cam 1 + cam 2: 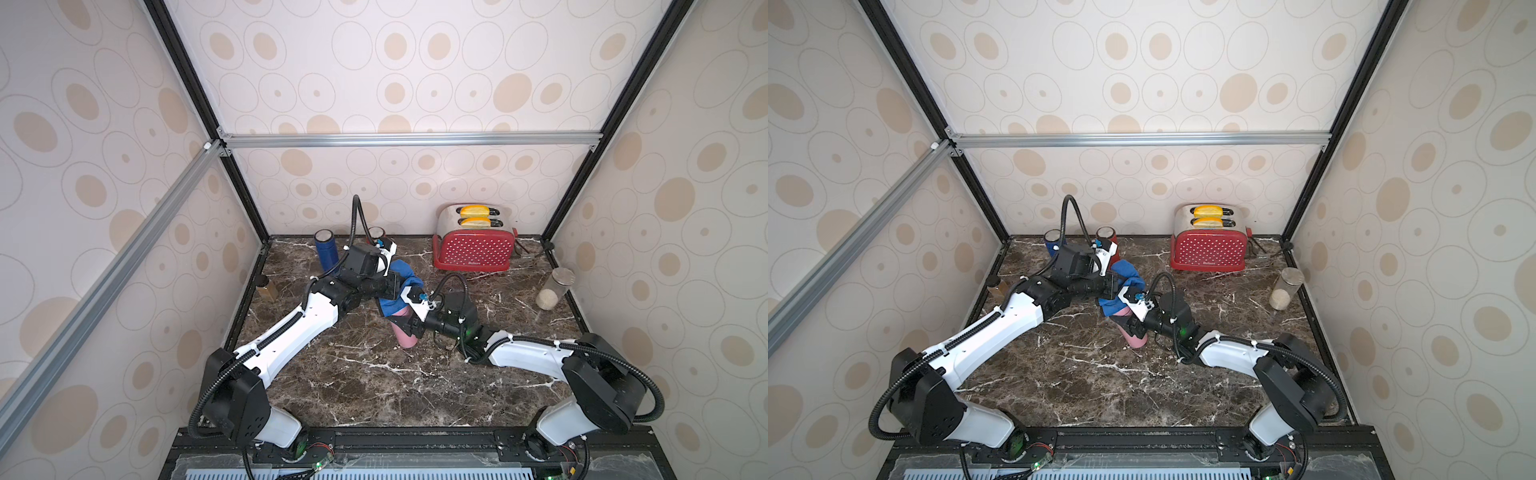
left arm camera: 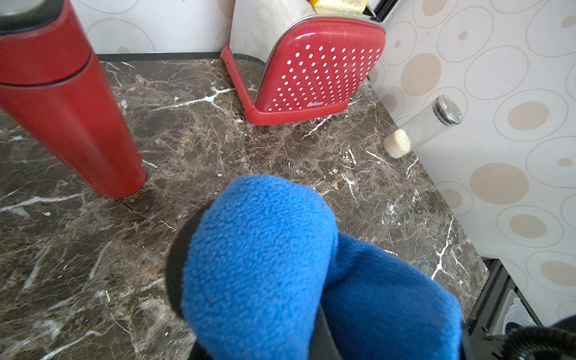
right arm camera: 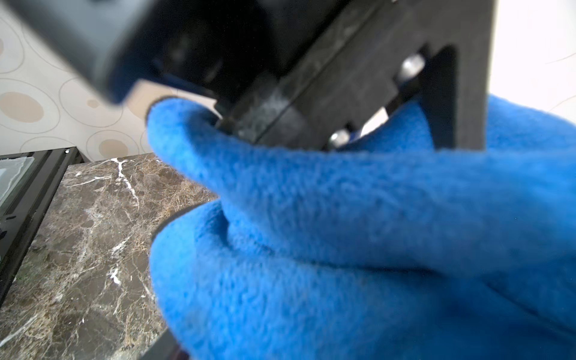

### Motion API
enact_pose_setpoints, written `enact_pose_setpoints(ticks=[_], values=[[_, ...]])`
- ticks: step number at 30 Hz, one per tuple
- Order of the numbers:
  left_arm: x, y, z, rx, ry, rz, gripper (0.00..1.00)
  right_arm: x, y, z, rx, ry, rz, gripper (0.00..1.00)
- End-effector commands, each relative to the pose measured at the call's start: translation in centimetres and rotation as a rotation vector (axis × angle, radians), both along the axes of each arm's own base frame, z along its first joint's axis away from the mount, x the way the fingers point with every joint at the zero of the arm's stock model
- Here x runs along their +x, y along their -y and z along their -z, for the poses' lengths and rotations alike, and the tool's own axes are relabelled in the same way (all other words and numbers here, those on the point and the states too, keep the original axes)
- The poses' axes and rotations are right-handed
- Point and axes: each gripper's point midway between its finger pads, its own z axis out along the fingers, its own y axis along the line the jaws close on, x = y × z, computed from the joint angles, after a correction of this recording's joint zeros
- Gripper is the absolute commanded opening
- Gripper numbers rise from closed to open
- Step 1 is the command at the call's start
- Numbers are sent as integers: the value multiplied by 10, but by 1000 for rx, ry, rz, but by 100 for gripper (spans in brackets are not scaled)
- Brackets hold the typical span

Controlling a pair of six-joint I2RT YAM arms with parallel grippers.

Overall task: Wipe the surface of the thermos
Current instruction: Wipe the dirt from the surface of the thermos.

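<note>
The upright pink thermos (image 1: 405, 337) is clamped from the right by the right gripper (image 1: 411, 326); the blue cloth (image 1: 390, 307) (draped over its top) is pinched by the left gripper (image 1: 395, 289).

Pink thermos (image 1: 405, 338): upper half buried under the blue cloth (image 1: 390, 305), cap unseen in both top views. Left gripper (image 1: 398, 286), just above the pink thermos, fingertips swallowed by that cloth; black hardware (image 3: 280, 62) over the cloth in the right wrist view is blurred. Red thermos (image 1: 1105, 233), well behind the pink thermos, mostly masked by the left arm (image 1: 1073, 264).
</note>
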Motion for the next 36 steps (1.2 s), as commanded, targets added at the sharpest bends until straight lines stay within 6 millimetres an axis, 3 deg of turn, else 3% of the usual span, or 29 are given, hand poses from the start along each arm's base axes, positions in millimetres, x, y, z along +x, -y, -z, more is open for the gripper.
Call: enact_pose_setpoints(ticks=[1,7,13,17,21,28,32,36], values=[[-18,1,5,29,-22,35,0,-9,29,93,-253,-191,71,0],[-57,-7,19,59,-58,48,0,5,35,85,-222,-195,117,0],[-74,-23,26,54,-67,5,0,8,40,80,-219,-180,128,0],[-67,-14,27,54,-64,25,0,6,41,79,-231,-180,119,0],[-43,2,34,100,-56,47,0,0,42,78,-220,-178,107,0],[-6,34,28,93,-37,91,0,-7,50,80,-214,-177,119,0],[-7,34,30,89,-45,94,0,-7,56,76,-217,-167,140,0],[-25,21,36,83,-64,76,0,-4,58,72,-225,-156,159,0]])
